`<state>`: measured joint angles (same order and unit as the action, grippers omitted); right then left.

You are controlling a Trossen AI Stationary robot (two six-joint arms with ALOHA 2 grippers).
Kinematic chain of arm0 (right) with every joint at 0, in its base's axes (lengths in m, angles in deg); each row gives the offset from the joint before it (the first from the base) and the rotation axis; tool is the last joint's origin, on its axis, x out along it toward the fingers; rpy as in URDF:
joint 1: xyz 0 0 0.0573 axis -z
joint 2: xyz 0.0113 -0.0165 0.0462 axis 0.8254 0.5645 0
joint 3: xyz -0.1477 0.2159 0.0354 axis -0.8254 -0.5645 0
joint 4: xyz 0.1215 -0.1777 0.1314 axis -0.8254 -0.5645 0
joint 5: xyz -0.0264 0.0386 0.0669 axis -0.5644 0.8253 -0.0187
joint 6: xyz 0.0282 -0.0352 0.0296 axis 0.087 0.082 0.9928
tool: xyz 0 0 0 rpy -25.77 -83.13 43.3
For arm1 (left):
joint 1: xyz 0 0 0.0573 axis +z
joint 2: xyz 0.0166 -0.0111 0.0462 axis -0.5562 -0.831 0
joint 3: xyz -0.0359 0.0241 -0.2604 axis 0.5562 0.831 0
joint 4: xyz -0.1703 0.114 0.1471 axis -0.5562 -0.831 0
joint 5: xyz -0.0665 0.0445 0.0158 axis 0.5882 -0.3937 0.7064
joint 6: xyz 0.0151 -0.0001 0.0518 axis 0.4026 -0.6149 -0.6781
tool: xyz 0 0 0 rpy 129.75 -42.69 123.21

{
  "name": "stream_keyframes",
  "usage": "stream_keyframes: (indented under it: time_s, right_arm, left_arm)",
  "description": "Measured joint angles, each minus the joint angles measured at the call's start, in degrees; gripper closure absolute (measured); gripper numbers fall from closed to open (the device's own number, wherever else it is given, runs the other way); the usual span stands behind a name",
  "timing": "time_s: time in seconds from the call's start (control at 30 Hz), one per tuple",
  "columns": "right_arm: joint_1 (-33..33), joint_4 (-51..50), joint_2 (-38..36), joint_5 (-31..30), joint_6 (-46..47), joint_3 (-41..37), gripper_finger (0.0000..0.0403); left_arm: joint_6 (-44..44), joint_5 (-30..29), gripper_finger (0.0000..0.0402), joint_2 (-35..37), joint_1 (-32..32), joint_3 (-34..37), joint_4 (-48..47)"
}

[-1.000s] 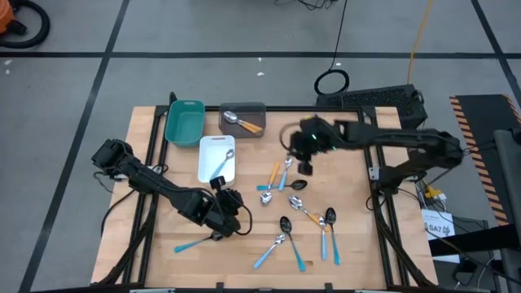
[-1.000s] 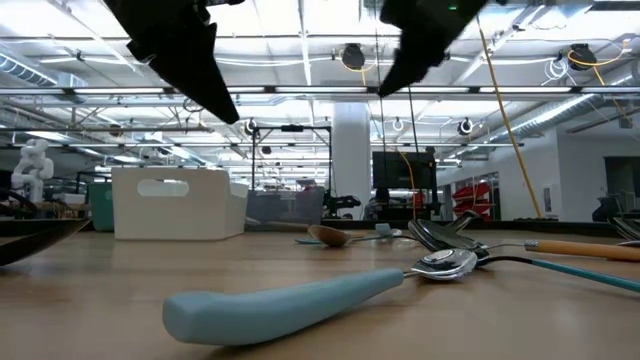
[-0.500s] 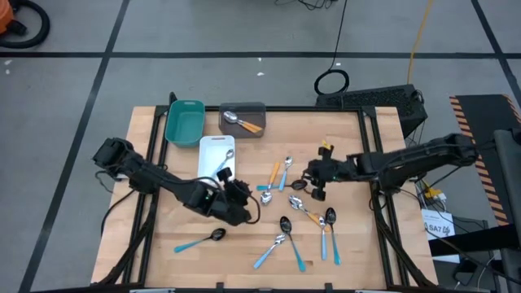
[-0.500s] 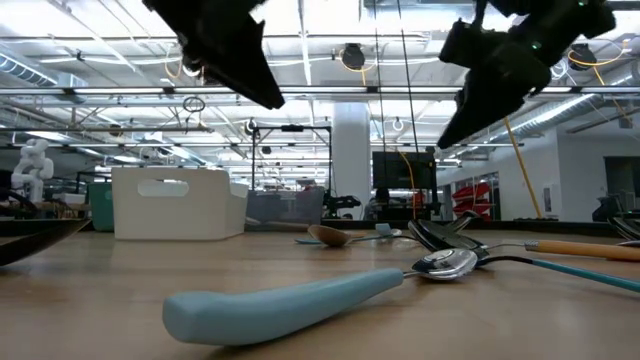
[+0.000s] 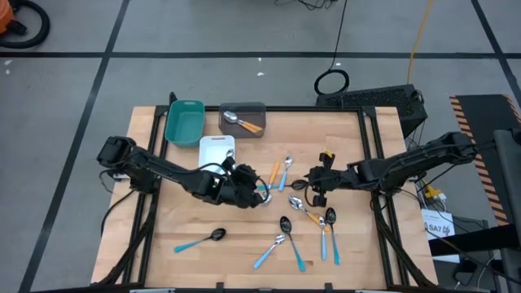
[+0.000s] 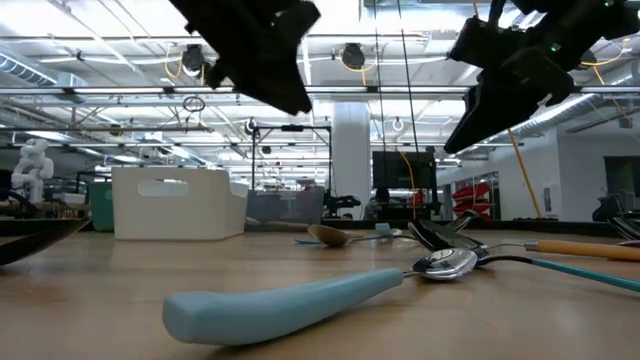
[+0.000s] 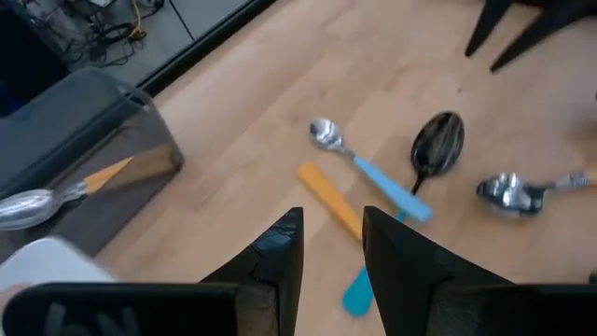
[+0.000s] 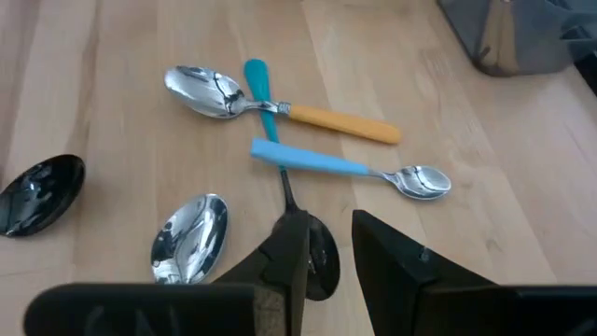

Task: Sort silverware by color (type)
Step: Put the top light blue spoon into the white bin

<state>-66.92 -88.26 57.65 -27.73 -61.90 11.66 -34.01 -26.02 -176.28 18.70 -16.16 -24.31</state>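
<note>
On the desk, toward its middle, we record the loose silverware: an orange-handled spoon and a blue-handled spoon lying side by side, a silver bowl just below them, and further spoons scattered toward the near edge, among them a black-bowled one and a blue-handled one. One blue-handled spoon with a black bowl lies well apart, at the near left. Two orange-handled spoons with silver bowls lie in the grey tray at the far edge; the teal tray stands beside it. The white tray is partly under the left arm, but we can see a silver spoon in it. Left claw: reaching over the middle cluster, fingers narrowly parted, grasping nothing; its wrist view shows the orange handle below the gap, with a blue-handled silver spoon and a black bowl beyond. Right claw: near the same cluster from the other side, fingers likewise slightly parted and empty, poised over a black bowl; beyond it, a silver spoon with an orange handle crossed by a blue handle, and a blue-handled spoon. From desk level, a blue handle lies nearest.
</note>
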Motion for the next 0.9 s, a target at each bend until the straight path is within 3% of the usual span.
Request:
stream_keyframes:
  time_s: [0.2,0.4,0.57,0.77,0.9]
  right_arm:
    - [-0.1,-2.2,0.0,-0.3,-0.4,0.0,0.0321]
    - [-0.1,-7.4,0.0,-6.0,-1.5,0.0,0.0321]
    - [-0.1,-8.7,0.0,-6.3,-1.9,0.0,0.0321]
    - [-0.1,-8.7,0.0,-6.3,-3.6,0.0,0.0321]
    - [-0.1,-9.5,-0.1,-6.3,-3.6,0.0,0.0321]
  left_arm:
    - [0.1,1.2,0.0288,-4.3,2.7,0.0,8.6]
    - [0.2,1.6,0.0288,-7.0,4.3,0.0,17.6]
    - [0.4,2.8,0.0283,-8.6,5.4,-0.1,20.1]
    - [1.7,5.5,0.0208,-11.0,7.2,-1.3,18.7]
    - [3.0,5.3,0.0164,-14.2,8.1,-6.4,15.5]
